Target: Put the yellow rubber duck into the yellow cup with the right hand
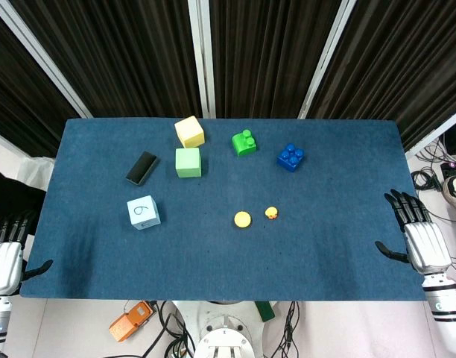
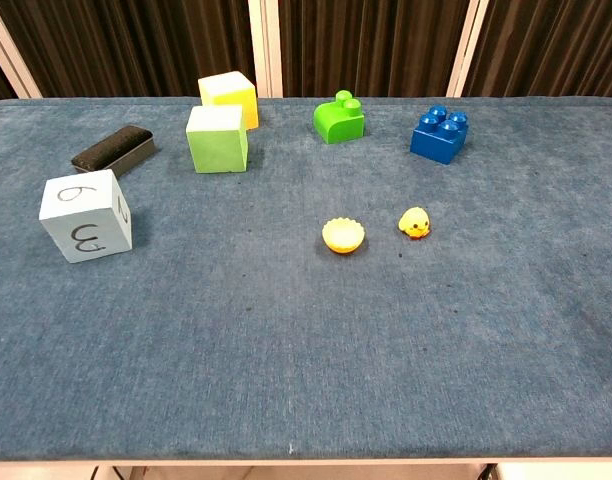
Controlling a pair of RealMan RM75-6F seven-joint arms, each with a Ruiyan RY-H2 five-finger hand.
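Observation:
The small yellow rubber duck (image 1: 272, 213) (image 2: 415, 223) stands on the blue table just right of the low yellow cup (image 1: 243, 219) (image 2: 343, 235), a short gap between them. My right hand (image 1: 418, 237) hovers at the table's right edge, fingers spread and empty, well to the right of the duck. At the left edge my left hand (image 1: 6, 261) is also empty with fingers apart. The chest view shows neither hand.
Behind the duck are a blue brick (image 1: 290, 157) (image 2: 439, 134) and a green brick (image 1: 244, 142) (image 2: 339, 118). Further left stand a yellow cube (image 1: 189, 131), a green cube (image 1: 188, 162), a black eraser (image 1: 141, 168) and a pale numbered cube (image 1: 143, 212).

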